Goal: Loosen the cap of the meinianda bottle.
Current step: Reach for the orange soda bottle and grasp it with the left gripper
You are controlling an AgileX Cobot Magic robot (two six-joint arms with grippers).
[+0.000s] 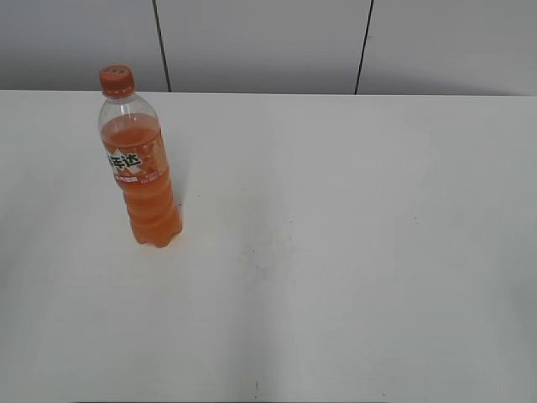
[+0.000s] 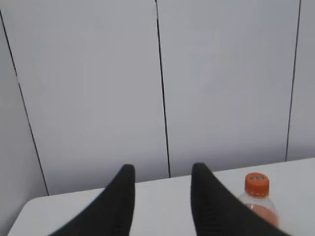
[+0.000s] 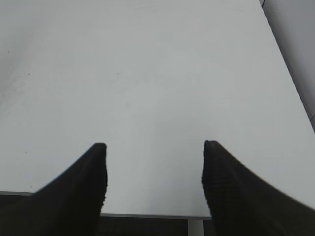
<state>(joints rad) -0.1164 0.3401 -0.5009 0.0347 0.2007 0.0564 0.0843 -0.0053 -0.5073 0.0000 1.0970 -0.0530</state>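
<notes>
Nothing of the task looks done yet: the bottle [image 1: 141, 172] stands upright and alone on the left of the table [image 1: 352, 252], toward its far edge, with the cap [image 1: 117, 79] seated on its neck and no gripper touching it. Whether the cap is tight cannot be told from here, but it sits level and closed. The left gripper [image 2: 162, 174] has its jaws parted with only air between them; in its wrist view the bottle's top shows low at the right, beyond the right finger, so the gripper is near the bottle but not around it. The right gripper [image 3: 153, 147] is spread wide over the bare table at its near edge, well apart from the bottle, which is not in its view. Neither of the 2 arms shows in the exterior view. My judgement is that all steps remain: 1 gripper to steady the body, the other to close on the cap and twist. The table is plain white and matte, with a few faint specks near its middle. Behind it stands a pale grey panelled wall [image 1: 260, 42] with thin dark vertical seams.
</notes>
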